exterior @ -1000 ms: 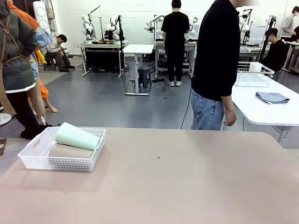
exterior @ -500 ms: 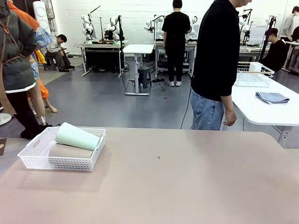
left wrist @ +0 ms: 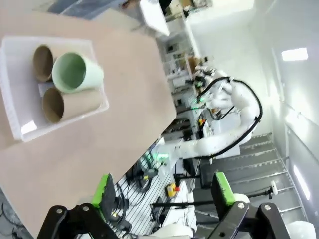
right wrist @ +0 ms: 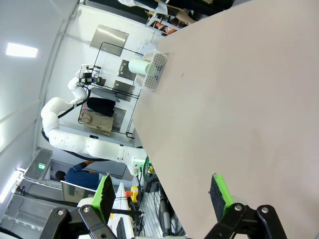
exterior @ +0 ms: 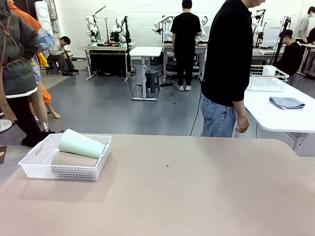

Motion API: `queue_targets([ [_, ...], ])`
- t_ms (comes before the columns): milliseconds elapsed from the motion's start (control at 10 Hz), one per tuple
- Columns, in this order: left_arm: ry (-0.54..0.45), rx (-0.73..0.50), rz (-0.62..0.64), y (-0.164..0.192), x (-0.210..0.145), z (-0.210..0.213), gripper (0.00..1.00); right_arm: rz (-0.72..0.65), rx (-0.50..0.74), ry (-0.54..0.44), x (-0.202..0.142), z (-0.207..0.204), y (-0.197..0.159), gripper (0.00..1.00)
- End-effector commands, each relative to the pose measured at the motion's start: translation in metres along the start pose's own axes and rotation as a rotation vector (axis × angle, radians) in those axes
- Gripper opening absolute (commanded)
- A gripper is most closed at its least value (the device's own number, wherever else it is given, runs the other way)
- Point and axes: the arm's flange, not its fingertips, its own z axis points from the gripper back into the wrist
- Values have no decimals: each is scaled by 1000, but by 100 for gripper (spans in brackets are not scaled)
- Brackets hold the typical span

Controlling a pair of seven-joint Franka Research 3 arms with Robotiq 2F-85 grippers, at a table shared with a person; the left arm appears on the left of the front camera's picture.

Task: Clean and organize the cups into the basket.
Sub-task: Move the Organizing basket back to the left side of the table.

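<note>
Shallow rectangular white plastic basket (exterior: 34, 162) with lattice-perforated sides, set on the matte beige tabletop (exterior: 187, 191) close to its left edge and toward the far side. Inside the basket, three tall tapered handleless matte cups, all lying on their sides: pale mint green cup (exterior: 81, 144) resting on top, propped across the two below, wide mouth turned toward the far left corner of the basket; one taupe grey-brown cup (exterior: 74, 160) directly beneath it along the near wall of the basket; second taupe grey-brown cup (left wrist: 43, 63) beside the first, seen from the left wrist camera with its open mouth next to the mint cup (left wrist: 76, 72) and the other taupe cup (left wrist: 62, 104). All three cups contained within the basket rim (left wrist: 15, 99); in the right wrist view, mint cup (right wrist: 139, 66) protruding above the perforated basket wall (right wrist: 155, 70).

Left gripper (left wrist: 162, 191) held high above the table, well apart from the basket, green-padded fingers (left wrist: 105, 190) spread wide with nothing between them. Right gripper (right wrist: 163, 194) likewise raised over the tabletop, far from the basket, green-padded fingers (right wrist: 105, 191) parted wide and holding nothing.

Beyond the far edge of the table and well right of the basket, a person in a black top and blue jeans (exterior: 226, 73), one hand (exterior: 241, 123) hanging at the side.
</note>
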Motion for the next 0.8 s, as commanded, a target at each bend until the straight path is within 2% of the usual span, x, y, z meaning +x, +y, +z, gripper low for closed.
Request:
queue_targets([
  [0,47,33,9,0,-5,-1,100,0,-6,3,1,-2,0,100],
  [700,47,33,9,0,-5,-1,100,0,-6,3,1,-2,0,100],
])
